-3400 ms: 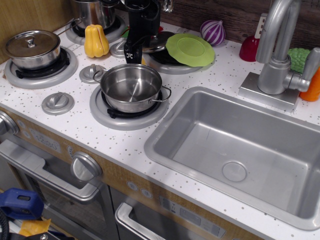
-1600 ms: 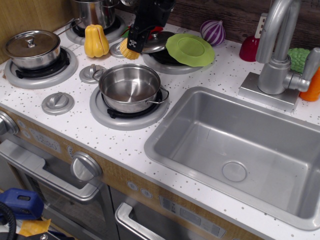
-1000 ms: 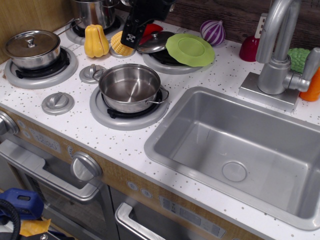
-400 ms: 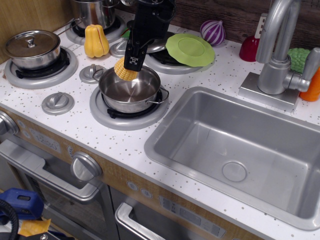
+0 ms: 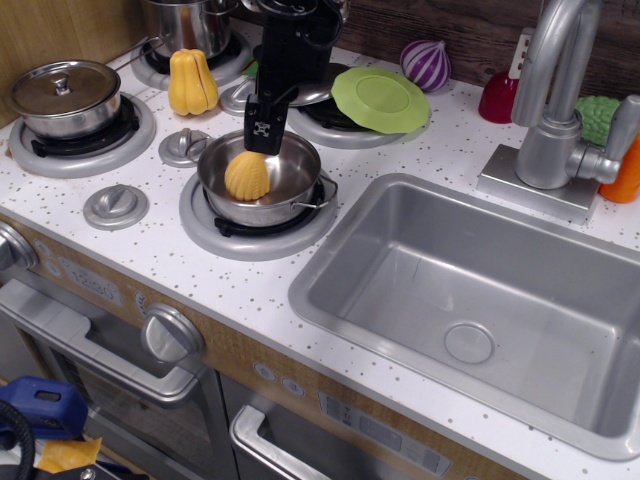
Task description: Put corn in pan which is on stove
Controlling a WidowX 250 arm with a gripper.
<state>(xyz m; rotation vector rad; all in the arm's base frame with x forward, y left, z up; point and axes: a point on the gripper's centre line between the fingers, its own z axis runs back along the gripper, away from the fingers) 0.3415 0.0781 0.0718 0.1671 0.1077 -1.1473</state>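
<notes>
The yellow corn (image 5: 247, 176) sits inside the shiny lidless pan (image 5: 296, 192), against its left inner wall. The pan stands on the front burner of the stove (image 5: 150, 250), which has a white speckled top. My gripper (image 5: 260, 148) hangs straight down over the pan's back part, its black fingers (image 5: 263, 128) just above the top of the corn. The fingers look parted and no longer clamp the corn.
A yellow-orange squash toy (image 5: 192, 82) and a silver knob (image 5: 184, 147) stand left of the pan. A lidded pot (image 5: 63, 97) is at the far left, and a taller pot (image 5: 190, 22) behind it. A green plate (image 5: 380, 98), purple onion (image 5: 426, 64), faucet (image 5: 550, 100) and sink (image 5: 480, 300) lie to the right.
The gripper carried the corn from the back burner area over the pan and lowered it. The corn has now dropped from the fingers into the pan.
</notes>
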